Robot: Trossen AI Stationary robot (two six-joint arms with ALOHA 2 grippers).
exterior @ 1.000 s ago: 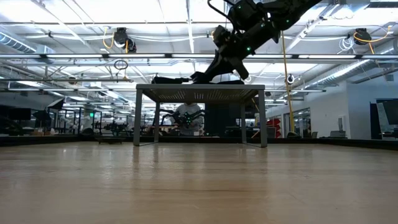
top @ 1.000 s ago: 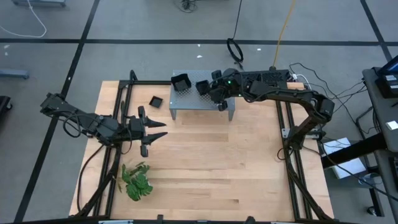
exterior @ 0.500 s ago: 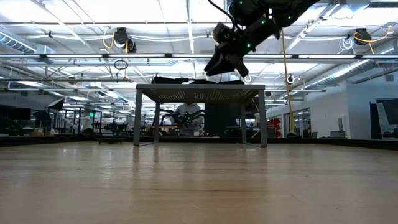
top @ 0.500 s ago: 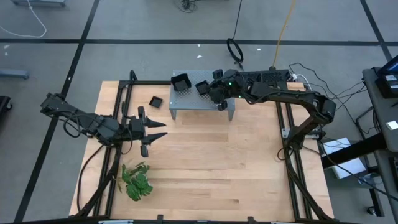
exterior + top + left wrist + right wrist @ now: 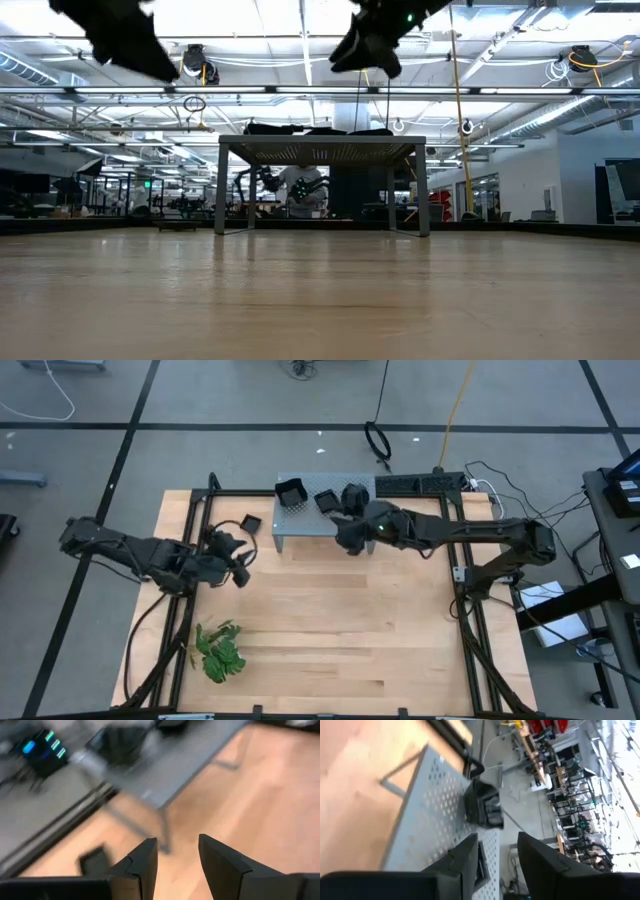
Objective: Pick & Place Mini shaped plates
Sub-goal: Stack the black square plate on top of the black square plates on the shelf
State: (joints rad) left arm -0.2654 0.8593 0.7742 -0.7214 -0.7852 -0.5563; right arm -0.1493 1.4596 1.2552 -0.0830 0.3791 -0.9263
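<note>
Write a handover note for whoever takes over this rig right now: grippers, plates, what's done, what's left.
Left gripper: open, empty, over the table near the stand's left end, close to the lone plate lying on the wood.
Right gripper: open, empty, raised at the front edge of the grey stand.
Plates: three sit on the stand.
Done: those three are placed.
Left: likely the plate on the table, probably the left arm's pick.
Green sprig lies untouched at the table's front left.
</note>
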